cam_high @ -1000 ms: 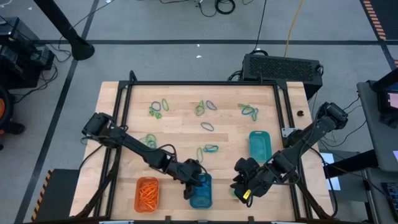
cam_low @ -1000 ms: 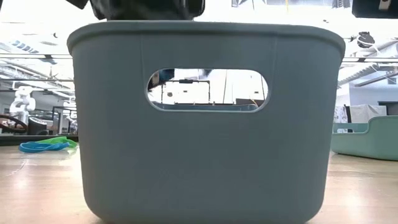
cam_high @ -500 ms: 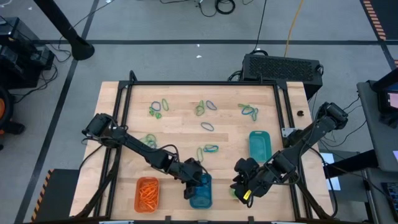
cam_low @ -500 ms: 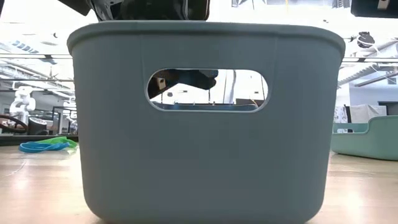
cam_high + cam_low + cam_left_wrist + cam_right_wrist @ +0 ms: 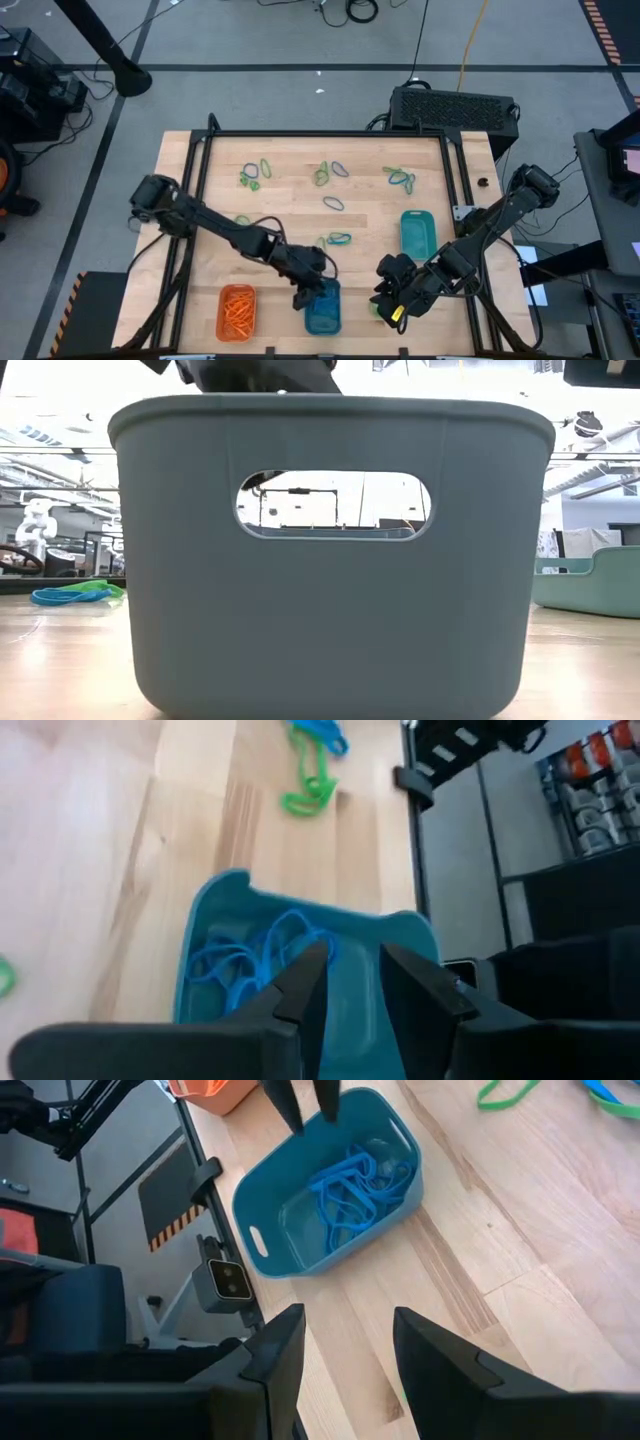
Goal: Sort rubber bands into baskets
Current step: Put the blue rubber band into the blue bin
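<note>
My left gripper [image 5: 306, 296] [image 5: 353, 952] hangs open just above the blue basket [image 5: 323, 308] [image 5: 215, 935], nothing between its fingers. Blue rubber bands [image 5: 255, 960] [image 5: 355, 1180] lie in a tangle on the basket's floor. The orange basket [image 5: 237, 311], holding orange bands, stands to its left, and the teal basket [image 5: 417, 232] farther right. My right gripper [image 5: 390, 302] [image 5: 345, 1335] waits open above a green band, right of the blue basket. Loose green and blue bands [image 5: 338, 240] lie on the table's far half.
More band clusters lie at the far left [image 5: 255, 175], far middle [image 5: 327, 172] and far right [image 5: 400, 180]. The black frame rails [image 5: 200, 190] run along both sides of the table. In the low view the blue basket's wall [image 5: 330, 580] blocks most of the sight.
My left gripper has opened and risen out of the blue basket, drifting a little toward the far edge; its fingers no longer show through the basket's handle hole in the low view. The blue bands stay in the basket.
</note>
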You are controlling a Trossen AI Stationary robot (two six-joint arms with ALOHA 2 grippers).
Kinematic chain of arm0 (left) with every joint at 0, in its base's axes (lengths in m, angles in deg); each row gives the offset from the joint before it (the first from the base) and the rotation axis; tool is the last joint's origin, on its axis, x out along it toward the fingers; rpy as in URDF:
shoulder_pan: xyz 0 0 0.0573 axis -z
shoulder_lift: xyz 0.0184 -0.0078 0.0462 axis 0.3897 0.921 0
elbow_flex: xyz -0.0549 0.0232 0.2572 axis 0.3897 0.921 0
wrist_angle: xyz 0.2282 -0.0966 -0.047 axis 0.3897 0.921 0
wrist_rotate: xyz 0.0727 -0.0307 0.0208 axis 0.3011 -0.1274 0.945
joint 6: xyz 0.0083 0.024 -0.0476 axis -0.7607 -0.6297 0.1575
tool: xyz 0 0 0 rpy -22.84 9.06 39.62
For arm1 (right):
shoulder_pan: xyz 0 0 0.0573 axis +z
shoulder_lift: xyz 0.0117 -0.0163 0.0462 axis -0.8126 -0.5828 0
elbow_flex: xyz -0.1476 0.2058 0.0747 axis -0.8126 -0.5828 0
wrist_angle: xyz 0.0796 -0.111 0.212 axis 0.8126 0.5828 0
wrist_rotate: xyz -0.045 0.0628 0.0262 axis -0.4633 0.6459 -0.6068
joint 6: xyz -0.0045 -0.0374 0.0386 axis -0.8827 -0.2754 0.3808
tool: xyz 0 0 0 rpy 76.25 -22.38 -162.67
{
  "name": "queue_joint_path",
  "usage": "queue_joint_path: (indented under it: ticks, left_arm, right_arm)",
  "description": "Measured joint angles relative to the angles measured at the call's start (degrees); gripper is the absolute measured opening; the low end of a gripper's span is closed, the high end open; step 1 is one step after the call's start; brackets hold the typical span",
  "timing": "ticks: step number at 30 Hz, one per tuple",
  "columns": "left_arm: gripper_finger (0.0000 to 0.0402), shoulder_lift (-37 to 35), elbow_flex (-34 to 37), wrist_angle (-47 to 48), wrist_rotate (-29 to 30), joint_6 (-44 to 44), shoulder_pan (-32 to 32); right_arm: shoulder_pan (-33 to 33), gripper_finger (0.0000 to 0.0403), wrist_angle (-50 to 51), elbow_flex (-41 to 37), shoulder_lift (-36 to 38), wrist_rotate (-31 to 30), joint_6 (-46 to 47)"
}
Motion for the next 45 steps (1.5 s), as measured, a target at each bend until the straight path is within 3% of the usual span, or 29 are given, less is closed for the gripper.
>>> queue_joint_path:
  ticks: [4,10,15,18,20,27,45]
  left_arm:
    - [0.01,-5.2,0.0,8.8,1.1,-0.9,-1.3]
    - [0.01,-15.5,-0.1,35.7,7.5,-0.4,-2.1]
    - [0.01,-21.1,1.0,57.5,11.4,13.7,-3.0]
    - [0.01,-22.4,4.2,63.7,12.3,17.7,-3.7]
    - [0.01,-22.8,7.3,63.8,11.6,18.1,-4.5]
    - [0.01,-22.3,18.2,49.9,3.7,19.5,-7.1]
    - [0.0099,-22.4,28.5,38.1,7.2,22.7,-8.8]
  right_arm:
    - [0.0,0.0146,0.0,0.0,0.0,0.0,0.1]
    - [0.0,0.0146,-0.1,0.0,0.0,-0.3,0.0]
    - [0.0,0.0146,-0.1,0.0,0.0,-2.8,0.0]
    - [-0.1,0.0146,-0.1,0.0,0.0,-3.4,0.0]
    - [-0.2,0.0146,-0.1,0.0,0.0,-3.5,-0.2]
    - [-1.2,0.0146,-0.2,0.0,0.0,-3.2,-1.0]
    - [-1.2,0.0146,-1.4,0.0,0.0,-2.7,-0.2]
